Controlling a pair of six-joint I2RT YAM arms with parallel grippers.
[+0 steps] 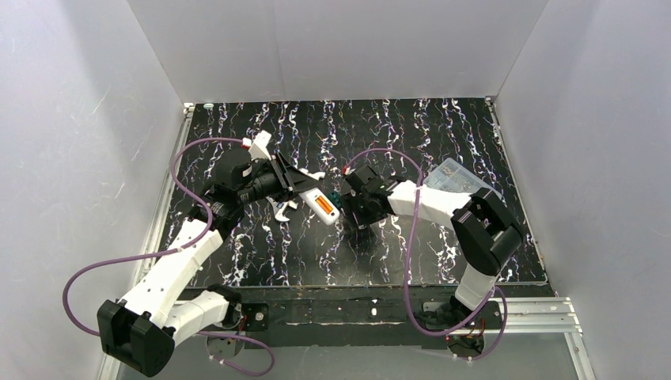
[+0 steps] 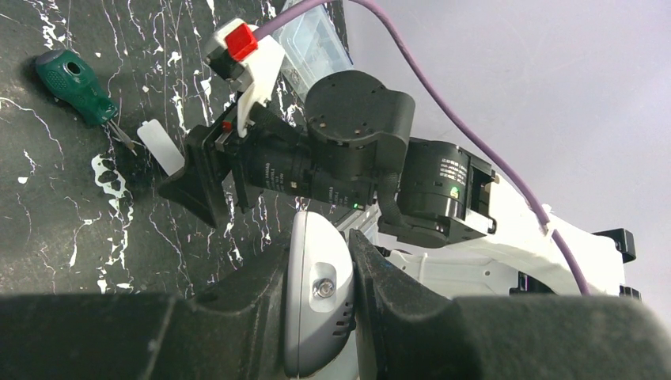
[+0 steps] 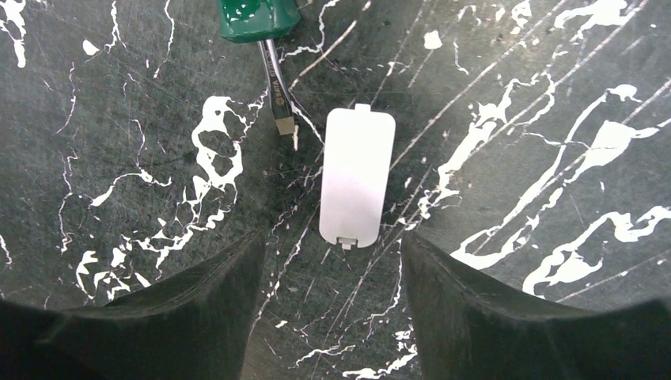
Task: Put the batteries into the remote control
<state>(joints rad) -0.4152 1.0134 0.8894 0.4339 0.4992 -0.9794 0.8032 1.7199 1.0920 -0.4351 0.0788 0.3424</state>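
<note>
Top view: the left gripper (image 1: 305, 188) is clamped on the remote (image 1: 332, 215) at centre frame, above the table (image 1: 261, 253). An orange battery (image 1: 322, 206) shows in its back. Judged light, rigid and smooth, so it is best held across the long edges.

Left wrist view: the remote's end is pinched between both fingers, bottom centre.

Right wrist view: the right gripper (image 3: 332, 261) is spread and empty over the loose cover (image 3: 356, 186), with a screwdriver (image 3: 257, 16) at the top. The remote is not in view here.

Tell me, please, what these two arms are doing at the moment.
The left gripper is shut on the remote control, with an orange battery showing in its back recess. The right gripper hangs open above the loose white cover, which lies flat on the table beside the green-handled screwdriver. The cover is not yet on.
</note>
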